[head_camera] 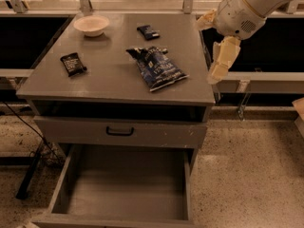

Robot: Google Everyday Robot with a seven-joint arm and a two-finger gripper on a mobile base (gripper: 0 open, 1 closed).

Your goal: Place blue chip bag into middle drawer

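The blue chip bag (pixel 156 68) lies flat on the grey cabinet top (pixel 109 75), right of centre, torn end toward the back. The middle drawer (pixel 123 189) is pulled out below, its grey floor bare. My gripper (pixel 216 72) hangs from the cream arm at the cabinet's right edge, pointing down, well above the top. It is to the right of the bag and apart from it, holding nothing that I can see.
A white bowl (pixel 91 25) stands at the back left. Two small dark packets lie on the top, one at the left (pixel 72 63) and one at the back (pixel 148 31). A shut drawer front with a black handle (pixel 119 131) sits above the open drawer. Speckled floor on the right.
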